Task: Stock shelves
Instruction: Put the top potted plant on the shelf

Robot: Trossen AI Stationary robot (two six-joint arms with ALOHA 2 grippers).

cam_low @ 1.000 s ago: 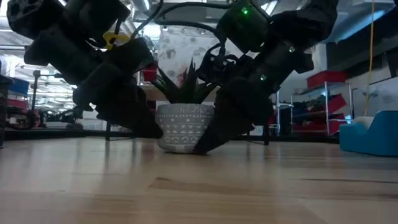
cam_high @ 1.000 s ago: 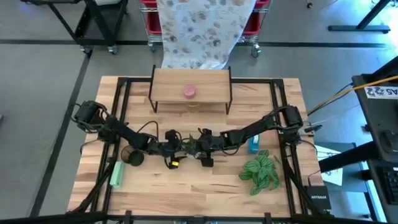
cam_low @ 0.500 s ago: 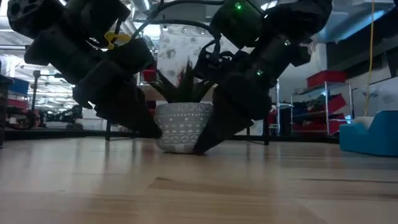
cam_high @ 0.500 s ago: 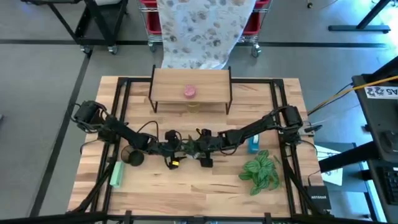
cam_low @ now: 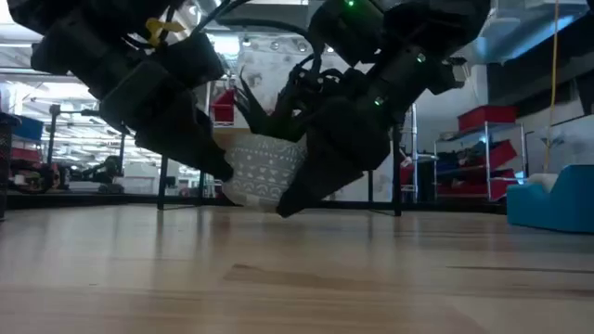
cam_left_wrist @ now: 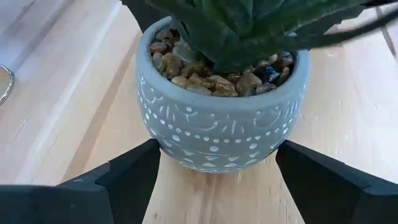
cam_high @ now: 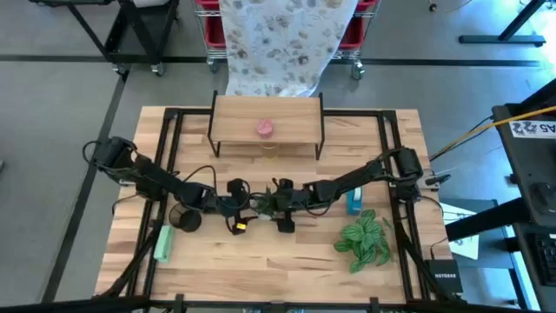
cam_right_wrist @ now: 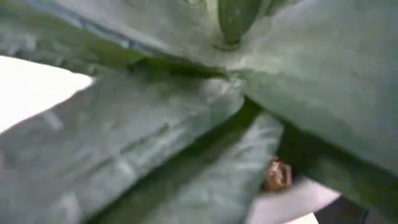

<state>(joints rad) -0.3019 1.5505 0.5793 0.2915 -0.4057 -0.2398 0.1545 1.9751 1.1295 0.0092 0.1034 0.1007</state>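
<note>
At the centre of the low view, my left gripper (cam_low: 225,178) clasps the grey pot (cam_low: 263,169): heavy, hard and smooth, so I hold low on its wall; my right gripper (cam_low: 292,199) presses its other side.

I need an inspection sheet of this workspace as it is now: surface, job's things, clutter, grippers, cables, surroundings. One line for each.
Surface: light wood tabletop with black rails.
Job's things: shelves at the table's far edge, a pink item on the top plank; grey patterned pot with a spiky plant, clear of the table and tilted.
Clutter: leafy green plant, blue item, green item, dark round item.
Grippers: left gripper jaws on either side of the pot; right gripper at the plant from the other side.
Cables: black cables along both arms; yellow cable at right.
Surroundings: patterned cloth over red bins behind the table.
</note>
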